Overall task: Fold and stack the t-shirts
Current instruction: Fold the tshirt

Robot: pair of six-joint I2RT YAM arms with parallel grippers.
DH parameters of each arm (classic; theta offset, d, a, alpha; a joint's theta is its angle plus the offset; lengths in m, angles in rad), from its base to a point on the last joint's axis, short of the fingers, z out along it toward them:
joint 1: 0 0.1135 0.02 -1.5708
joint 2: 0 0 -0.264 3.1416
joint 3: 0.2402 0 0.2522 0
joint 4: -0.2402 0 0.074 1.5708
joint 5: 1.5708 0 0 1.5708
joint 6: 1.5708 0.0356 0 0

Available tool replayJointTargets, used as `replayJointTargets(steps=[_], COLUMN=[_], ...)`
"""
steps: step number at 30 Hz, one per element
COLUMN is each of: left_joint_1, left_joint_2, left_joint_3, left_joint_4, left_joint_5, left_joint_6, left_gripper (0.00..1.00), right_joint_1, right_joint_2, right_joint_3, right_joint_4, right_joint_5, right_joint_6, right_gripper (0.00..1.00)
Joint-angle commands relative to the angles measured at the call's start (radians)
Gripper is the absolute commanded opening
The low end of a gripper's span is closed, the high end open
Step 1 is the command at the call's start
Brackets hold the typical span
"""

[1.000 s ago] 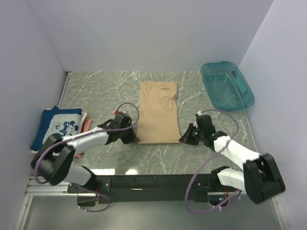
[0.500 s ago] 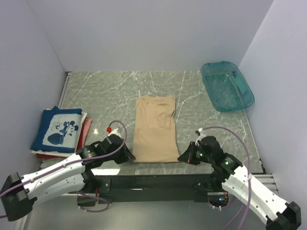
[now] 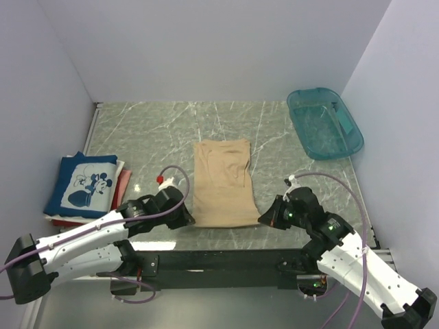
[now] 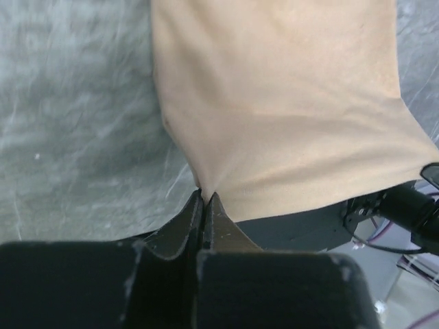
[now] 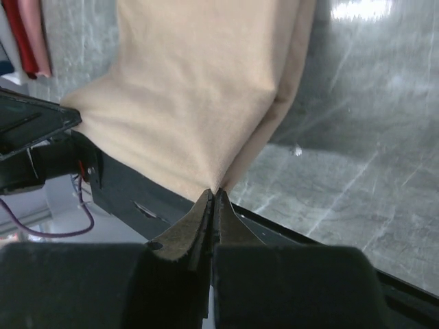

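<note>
Well, my left gripper (image 3: 186, 218) and right gripper (image 3: 265, 218) were each pinched shut on a near corner of the tan shirt (image 3: 221, 181), which lay spread out well left of the teal tub (image 3: 322, 127). Limp, light cloth, I judged: the corners hold best. The navy shirt (image 3: 82, 184) and red shirt (image 3: 123, 184) sat farther left, blocking nothing.

You have at least four t-shirts on the worktop (image 3: 151, 130): one tan t-shirt (image 3: 221, 181) at the centre of the frame, one navy t-shirt (image 3: 82, 181) at the left, and one white and one red t-shirt (image 3: 125, 188) showing beneath it. You have one teal tub (image 3: 324, 123) at the upper right. You have two arms at the bottom edge, the left arm (image 3: 82, 240) and the right arm (image 3: 350, 250), with two pairs of fingers: the left fingers (image 4: 180, 229) and the right fingers (image 5: 188, 233).
</note>
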Motion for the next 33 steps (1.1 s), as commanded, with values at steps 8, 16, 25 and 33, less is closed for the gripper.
replayJointTargets(steps=[8, 16, 25, 33], left_joint_1=[0.137, 0.309, 0.427, 0.514], left_joint_2=[0.171, 0.349, 0.585, 0.766], left_joint_3=[0.245, 0.434, 0.658, 0.845], left_joint_4=[0.011, 0.021, 0.021, 0.002], left_joint_5=[0.020, 0.115, 0.184, 0.224], left_joint_6=[0.187, 0.324, 0.382, 0.411], left_gripper=[0.01, 0.01, 0.01, 0.01], right_joint_1=[-0.001, -0.119, -0.271, -0.371], right_joint_2=[0.220, 0.429, 0.687, 0.944], right_joint_3=[0.256, 0.410, 0.574, 0.750], right_joint_4=[0.028, 0.129, 0.203, 0.246], right_joint_5=[0.140, 0.069, -0.046, -0.122], right_joint_6=[-0.090, -0.184, -0.253, -0.259], right_gripper=[0.00, 0.00, 0.00, 0.00])
